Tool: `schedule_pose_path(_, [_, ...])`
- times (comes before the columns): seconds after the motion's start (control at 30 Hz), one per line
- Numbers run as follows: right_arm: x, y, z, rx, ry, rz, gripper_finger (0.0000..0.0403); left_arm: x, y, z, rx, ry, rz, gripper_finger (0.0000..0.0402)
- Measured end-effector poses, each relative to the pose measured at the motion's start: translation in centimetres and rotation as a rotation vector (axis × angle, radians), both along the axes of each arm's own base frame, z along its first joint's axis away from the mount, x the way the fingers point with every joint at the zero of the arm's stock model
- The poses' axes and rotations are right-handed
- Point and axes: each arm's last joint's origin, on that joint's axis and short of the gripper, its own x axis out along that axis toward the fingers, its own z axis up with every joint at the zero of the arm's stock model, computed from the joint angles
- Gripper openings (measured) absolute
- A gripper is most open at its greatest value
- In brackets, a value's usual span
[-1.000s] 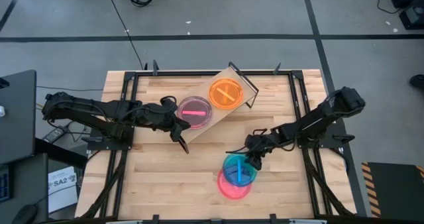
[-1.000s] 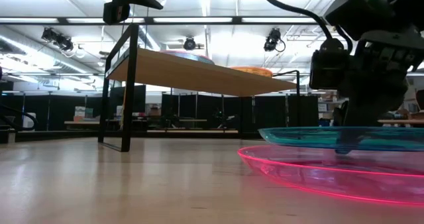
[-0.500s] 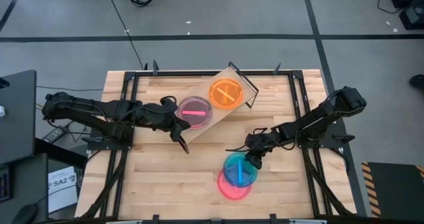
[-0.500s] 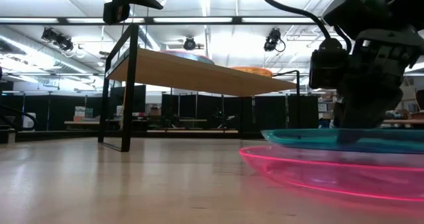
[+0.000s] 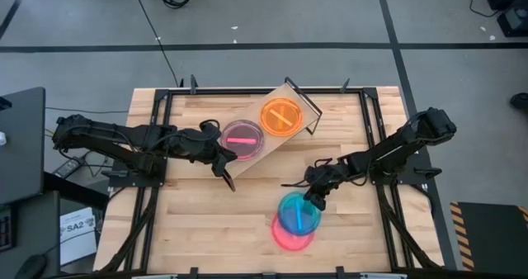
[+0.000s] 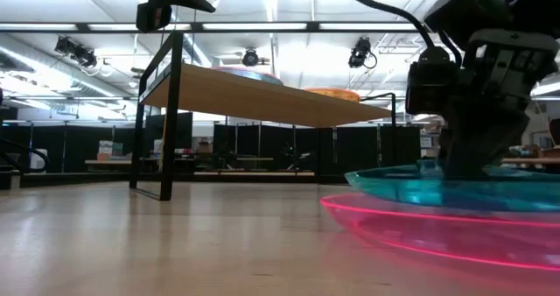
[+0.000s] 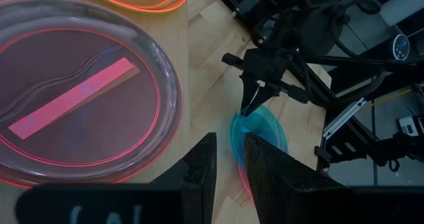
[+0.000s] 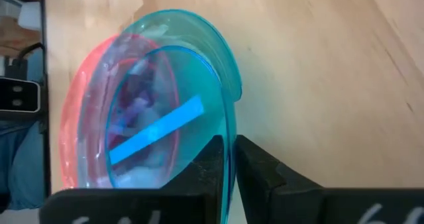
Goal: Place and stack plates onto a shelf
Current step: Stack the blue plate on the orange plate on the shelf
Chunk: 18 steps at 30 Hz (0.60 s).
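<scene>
Right fingers (image 8: pixel 227 159) now pinched on blue plate (image 5: pixel 298 212) rim, atop pink plate (image 5: pixel 285 235).

Right gripper (image 5: pixel 313 198) now pinched onto the blue plate (image 5: pixel 298 213) rim, plate tilted up off the pink plate (image 5: pixel 285 234) beneath

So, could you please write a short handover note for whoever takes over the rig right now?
Right gripper: shut on the blue plate's rim; that plate lies on a pink plate on the table.
Left gripper: fingers slightly apart, empty, waiting beside the shelf.
Done: purple-pink plate and orange plate on the shelf.
Left: move the blue and pink plates onto the shelf.
</scene>
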Motion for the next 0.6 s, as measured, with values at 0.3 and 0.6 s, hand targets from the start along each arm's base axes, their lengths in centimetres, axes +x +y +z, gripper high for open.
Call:
schedule_pose_path(0.3, [0.7, -0.2, 0.8, 0.085, -0.085, 0.039, 0.0041, 0.0, 0.0, 0.0, 0.000, 0.000, 0.000, 0.0082])
schedule_pose_path(0.6, [1.3, -1.2, 1.3, 0.206, -0.099, -0.011, 0.0041, 0.0, 0.0, 0.0, 0.000, 0.000, 0.000, 0.0082])
